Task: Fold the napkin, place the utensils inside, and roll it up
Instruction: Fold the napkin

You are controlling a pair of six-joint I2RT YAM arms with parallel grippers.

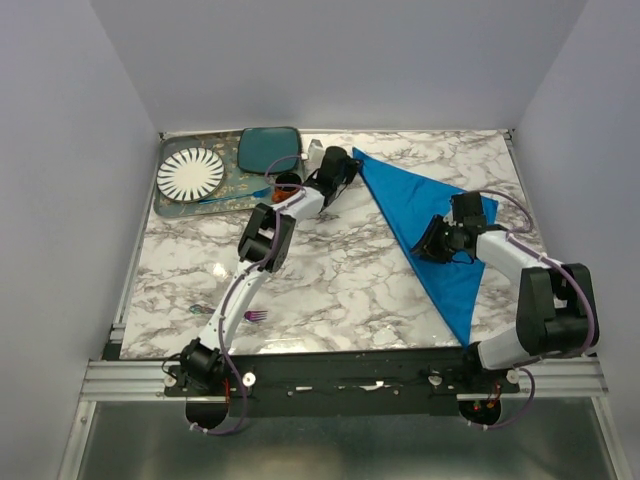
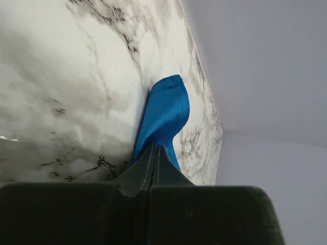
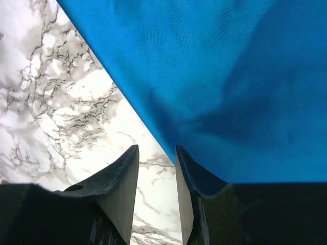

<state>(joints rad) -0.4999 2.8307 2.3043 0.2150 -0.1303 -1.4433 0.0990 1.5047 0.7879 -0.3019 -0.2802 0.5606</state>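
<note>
pinches one corner of the napkin (image 2: pixel 166 109) in the left gripper (image 2: pixel 155 153), jaws pressed flat together, blue cloth rising out between the tips. holds that corner at the far edge of the counter (image 1: pixel 340 280), about mid-width, near the dark teal plate (image 1: pixel 270 150). has the right gripper (image 3: pixel 156 149) part open, with a clear gap of bare marble between the fingers; grasps nothing there. touches the napkin's long edge with one finger only, cloth lying beneath that finger. stretched as a long blue triangle from the far edge toward the near right corner, flat on the marble under the right gripper. shows only the purple tines of the fork (image 1: pixel 257 316), close to the near edge and left of centre; handle hidden behind the left arm. cannot make out the small orange thing (image 1: pixel 287 183) beside the tray (image 1: pixel 170 205), half covered by that arm. cuts off most of the napkin in both wrist views.
</note>
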